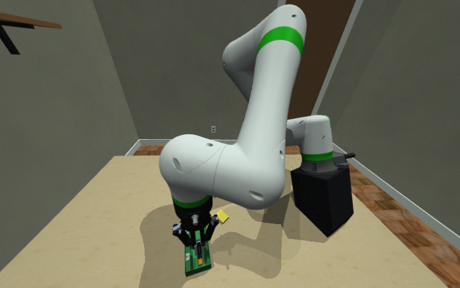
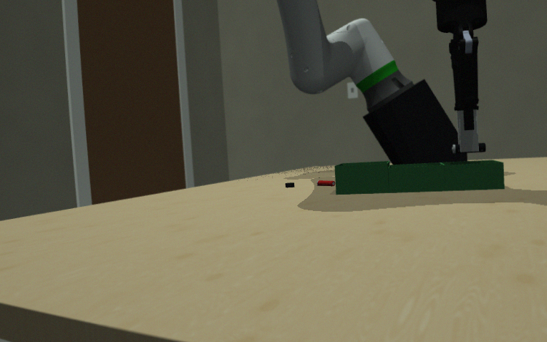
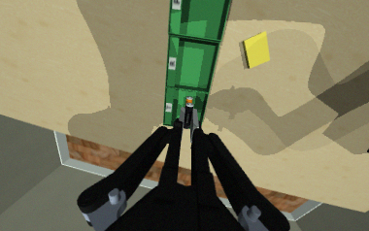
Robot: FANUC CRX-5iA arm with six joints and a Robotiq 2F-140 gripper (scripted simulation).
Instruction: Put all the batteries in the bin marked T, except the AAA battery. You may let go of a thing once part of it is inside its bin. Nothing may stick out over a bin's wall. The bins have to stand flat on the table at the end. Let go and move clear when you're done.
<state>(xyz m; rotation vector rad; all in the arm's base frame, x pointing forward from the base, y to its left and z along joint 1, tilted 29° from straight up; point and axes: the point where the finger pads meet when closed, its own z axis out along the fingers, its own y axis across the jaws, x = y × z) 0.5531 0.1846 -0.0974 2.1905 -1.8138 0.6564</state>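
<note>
A long green bin (image 1: pixel 196 270) (image 2: pixel 419 177) (image 3: pixel 191 65) with three compartments lies on the table. Its labels are too small to read. My gripper (image 1: pixel 198 246) (image 2: pixel 467 147) (image 3: pixel 187 115) hangs straight down over the end compartment nearest the table edge, with its fingertips a little above the wall top. It is shut on a small dark battery (image 2: pixel 481 147), which the fingers mostly hide. An orange battery (image 1: pixel 200 261) (image 3: pixel 189 100) lies in that compartment, just past the fingertips. A red battery (image 2: pixel 326 182) and a small black battery (image 2: pixel 289 184) lie on the table beyond the bin's far end.
A flat yellow square (image 1: pixel 222 216) (image 3: pixel 256 49) lies on the table beside the bin. The arm's black base block (image 1: pixel 322 196) (image 2: pixel 411 124) stands behind the bin. The table edge runs close below the gripper in the wrist view.
</note>
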